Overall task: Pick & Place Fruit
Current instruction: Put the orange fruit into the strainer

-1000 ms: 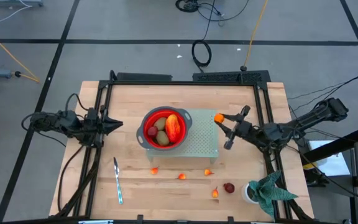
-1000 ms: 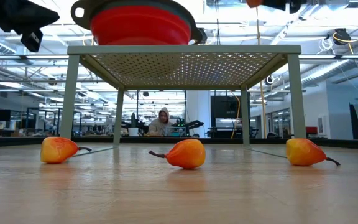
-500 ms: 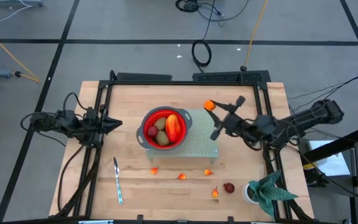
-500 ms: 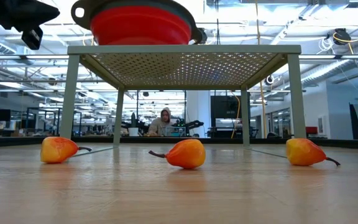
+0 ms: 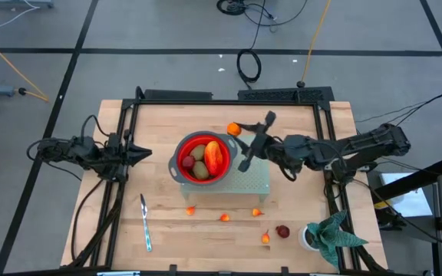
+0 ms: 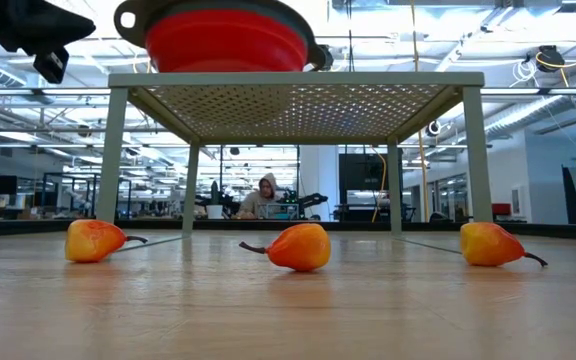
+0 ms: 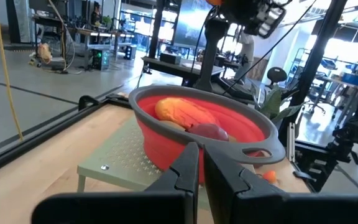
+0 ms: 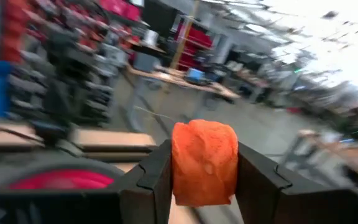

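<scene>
R gripper (image 5: 237, 129) is clamped on a small orange fruit (image 5: 234, 129), carried in the air just off the red bowl's (image 5: 184, 173) rim at about 2 o'clock; in the R wrist view the orange piece (image 8: 204, 162) sits squarely between both fingers (image 8: 155, 176), gripped at mid-body, bowl (image 8: 55, 180) low and ahead. L gripper (image 5: 146, 152) waits at the bowl's 9 o'clock, fingers together, holding nothing; L wrist view shows its fingertips (image 7: 187, 163) pressed side by side, pointed at the bowl (image 7: 166, 127). Bowl sits on a pale green perforated stand (image 5: 253, 178); inside: two kiwis (image 5: 199, 161), a long red-orange piece (image 5: 216, 156), a dark red round one (image 5: 187, 161). Not yet collected on the table (image 5: 328, 123): three small orange pear-shaped pcs along the stand's 6 o'clock side (image 5: 225, 218), one more (image 5: 265, 238) beside a dark red round fruit (image 5: 282, 231); low view shows three of these (image 6: 299, 246) lying on the wood. Knife (image 5: 145, 222) at 7 o'clock of bowl, potted plant (image 5: 327, 236) at table's 4–5 o'clock corner; leave both. Step in hand, my read: transport to drop. To do well: bring the piece over the bowl's open centre, not the rim, lower close to the fruit pile before letting go so it doesn't bounce out; open fingers fully, lift straight up, avoid clipping the bowl handle or nudging the stand. Keep clear of the L arm. Writing/brands: none readable in any view.
</scene>
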`<state>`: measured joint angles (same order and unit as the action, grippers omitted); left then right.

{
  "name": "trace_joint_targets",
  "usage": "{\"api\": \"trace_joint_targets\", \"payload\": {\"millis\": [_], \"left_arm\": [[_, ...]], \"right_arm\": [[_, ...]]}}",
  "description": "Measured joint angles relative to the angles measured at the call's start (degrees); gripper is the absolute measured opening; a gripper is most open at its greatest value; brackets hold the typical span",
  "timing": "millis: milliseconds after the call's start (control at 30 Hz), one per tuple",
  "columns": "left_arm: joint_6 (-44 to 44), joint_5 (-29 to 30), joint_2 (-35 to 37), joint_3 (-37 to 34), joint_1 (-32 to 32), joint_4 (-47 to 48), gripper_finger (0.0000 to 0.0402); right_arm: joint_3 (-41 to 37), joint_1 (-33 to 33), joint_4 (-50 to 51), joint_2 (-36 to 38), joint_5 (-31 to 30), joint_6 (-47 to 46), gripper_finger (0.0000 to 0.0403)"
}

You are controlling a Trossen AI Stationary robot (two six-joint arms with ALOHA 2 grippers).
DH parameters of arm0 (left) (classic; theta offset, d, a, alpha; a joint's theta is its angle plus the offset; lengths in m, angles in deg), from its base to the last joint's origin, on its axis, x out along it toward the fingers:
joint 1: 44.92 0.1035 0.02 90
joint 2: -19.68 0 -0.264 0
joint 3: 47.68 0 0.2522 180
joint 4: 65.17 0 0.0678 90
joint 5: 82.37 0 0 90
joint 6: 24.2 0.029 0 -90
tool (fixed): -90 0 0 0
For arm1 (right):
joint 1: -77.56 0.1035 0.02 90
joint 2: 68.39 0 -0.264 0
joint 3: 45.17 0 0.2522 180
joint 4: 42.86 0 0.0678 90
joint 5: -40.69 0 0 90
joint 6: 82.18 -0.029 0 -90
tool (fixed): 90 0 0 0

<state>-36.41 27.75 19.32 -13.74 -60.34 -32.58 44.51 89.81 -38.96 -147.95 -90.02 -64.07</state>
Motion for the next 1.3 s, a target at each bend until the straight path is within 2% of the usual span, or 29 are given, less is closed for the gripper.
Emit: {"api": "trace_joint_targets", "payload": {"millis": [267, 433, 667, 833, 933, 1100, 1200, 1300], "left_arm": [[-0.1, 0.0, 0.0, 0.0, 0.0, 1.0, 0.0021], [-0.1, 0.0, 0.0, 0.0, 0.0, 1.1, 0.0021], [-0.6, 0.0, 0.0, 0.0, 0.0, 1.0, 0.0021], [-6.7, 1.9, -0.2, 0.0, 0.0, -1.0, 0.0021], [-6.8, 4.1, -2.3, 0.0, 0.0, -7.2, 0.0021], [5.2, 4.3, -11.0, 0.0, 0.0, -25.9, 0.0028], [11.7, 3.9, -18.0, 0.1, 0.0, -37.7, 0.0055], [14.2, 4.0, -24.5, 2.1, 0.0, -41.7, 0.0097]], "right_arm": [[0.2, -3.5, 8.0, -0.3, 15.0, -21.6, 0.0126], [0.2, -5.5, 13.1, -0.4, 24.1, -31.5, 0.0126], [0.3, -5.9, 12.9, -3.5, 29.0, -34.1, 0.0126], [0.1, -5.9, 12.8, -4.4, 30.6, -34.3, 0.0126], [0.2, -5.9, 12.0, -4.6, 30.7, -34.3, 0.0126], [0.2, -5.9, 11.5, -4.7, 32.0, -34.2, 0.0126], [0.2, -5.9, 11.4, -4.7, 31.9, -34.2, 0.0126], [0.2, -5.9, 11.5, -4.8, 32.0, -34.2, 0.0126]]}}
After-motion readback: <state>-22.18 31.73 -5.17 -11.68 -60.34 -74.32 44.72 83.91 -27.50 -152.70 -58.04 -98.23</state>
